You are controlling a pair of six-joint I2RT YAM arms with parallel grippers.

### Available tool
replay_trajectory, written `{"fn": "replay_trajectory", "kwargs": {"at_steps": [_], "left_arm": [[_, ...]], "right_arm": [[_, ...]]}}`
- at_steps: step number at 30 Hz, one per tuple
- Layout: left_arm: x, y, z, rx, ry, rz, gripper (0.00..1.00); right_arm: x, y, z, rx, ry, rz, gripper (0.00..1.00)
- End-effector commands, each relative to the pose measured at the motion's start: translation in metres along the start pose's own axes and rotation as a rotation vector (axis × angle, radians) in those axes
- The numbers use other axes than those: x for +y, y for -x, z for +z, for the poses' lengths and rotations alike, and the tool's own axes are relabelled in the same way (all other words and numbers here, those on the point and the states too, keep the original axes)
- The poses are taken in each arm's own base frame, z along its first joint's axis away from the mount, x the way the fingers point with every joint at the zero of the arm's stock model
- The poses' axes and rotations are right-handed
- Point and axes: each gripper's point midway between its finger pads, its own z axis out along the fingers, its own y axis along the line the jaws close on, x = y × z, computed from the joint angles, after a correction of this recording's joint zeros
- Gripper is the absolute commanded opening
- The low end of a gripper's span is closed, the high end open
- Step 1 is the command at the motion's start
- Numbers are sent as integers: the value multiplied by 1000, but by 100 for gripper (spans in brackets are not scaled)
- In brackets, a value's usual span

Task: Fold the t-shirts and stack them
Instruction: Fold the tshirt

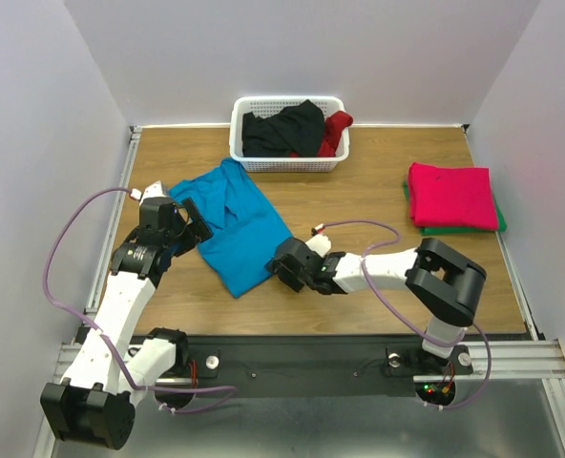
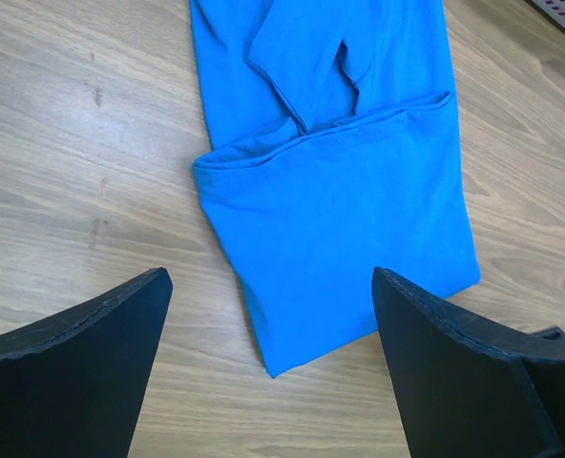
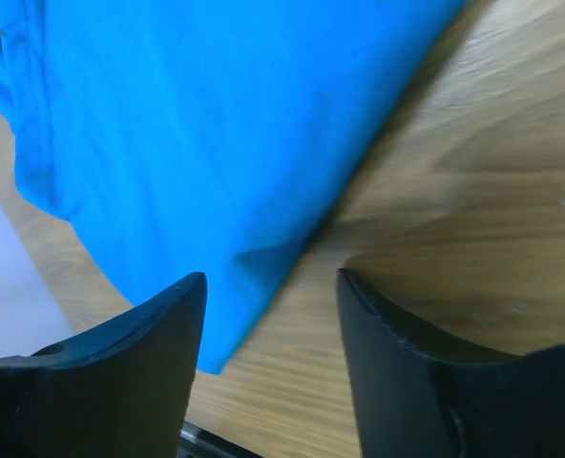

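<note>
2 white, black-jointed arms (image 1: 118, 310), lilac cables (image 1: 61, 250), black left end effector (image 1: 192, 221)

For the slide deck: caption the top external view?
Left gripper and right gripper flank the turquoise t-shirt; magenta t-shirt folded on green t-shirt; black t-shirt and dark red t-shirt in basket.

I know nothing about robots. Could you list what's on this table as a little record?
Blue shirt: partly folded, flat on the table between both grippers
Stack: folded red shirt on a green shirt, right side
Basket: at the back, holding a black shirt and a dark red shirt
Left gripper: open, empty, by the blue shirt's left edge
Right gripper: open, jaws astride the blue shirt's near edge
</note>
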Motion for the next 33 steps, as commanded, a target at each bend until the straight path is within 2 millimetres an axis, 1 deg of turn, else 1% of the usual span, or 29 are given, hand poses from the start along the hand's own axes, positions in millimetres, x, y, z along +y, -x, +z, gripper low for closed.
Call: {"fn": "replay_trajectory", "kwargs": {"at_steps": [1, 5, 8, 10, 11, 13, 15, 17, 19, 20, 21, 22, 23, 25, 26, 27, 28, 29, 30, 31, 32, 33], "left_arm": [[1, 7, -1, -36, -10, 4, 98], [3, 8, 0, -37, -4, -1, 98], [6, 9, 2, -35, 4, -8, 98], [8, 10, 3, -36, 10, -12, 98], [9, 10, 3, -36, 11, -14, 98], [10, 11, 3, -39, 16, -19, 99], [11, 12, 3, -43, 16, -20, 98], [13, 12, 3, -43, 23, -25, 99], [14, 13, 3, -45, 26, -29, 98], [15, 13, 4, -43, 30, -31, 98], [15, 14, 4, -45, 32, -33, 99], [16, 14, 4, -44, 34, -34, 98], [16, 14, 5, -43, 36, -35, 98], [17, 13, 5, -41, 38, -37, 98], [17, 14, 5, -39, 39, -36, 98], [18, 13, 6, -39, 38, -36, 98], [18, 14, 6, -39, 35, -39, 98], [18, 14, 6, -39, 36, -38, 98], [18, 14, 6, -38, 35, -39, 98], [19, 14, 7, -35, 36, -39, 98], [18, 14, 7, -35, 33, -38, 98], [18, 13, 8, -30, 31, -38, 98]], "right_arm": [[9, -7, 15, 33, 2, 68, 59], [7, -9, 23, 40, -8, 86, 52], [1, -4, 22, 12, -16, 101, 39], [-4, 4, 22, -21, -26, 133, 38], [-12, 6, 23, -28, -41, 134, 36], [-18, 11, 25, -43, -54, 135, 35], [-21, 13, 28, -43, -63, 137, 35], [-24, 9, 32, -30, -75, 123, 35], [-21, 5, 35, -12, -73, 116, 34], [-25, 4, 38, -9, -85, 110, 28], [-25, 4, 39, -9, -85, 111, 18], [-29, 4, 39, -9, -93, 105, 8], [-26, 7, 34, -14, -82, 109, 0], [-28, 12, 26, -24, -73, 104, 0], [-39, 16, 22, -36, -84, 70, 1], [-32, 23, 9, -42, -51, 67, 0], [-34, 28, 3, -44, -44, 61, 0], [-55, 27, -3, -29, -69, 33, 0], [-58, 32, -11, -21, -64, 43, 0], [-59, 42, -26, -20, -59, 67, 0], [-69, 46, -34, -15, -74, 71, 0], [-86, 49, -41, -18, -106, 74, 0]]}}
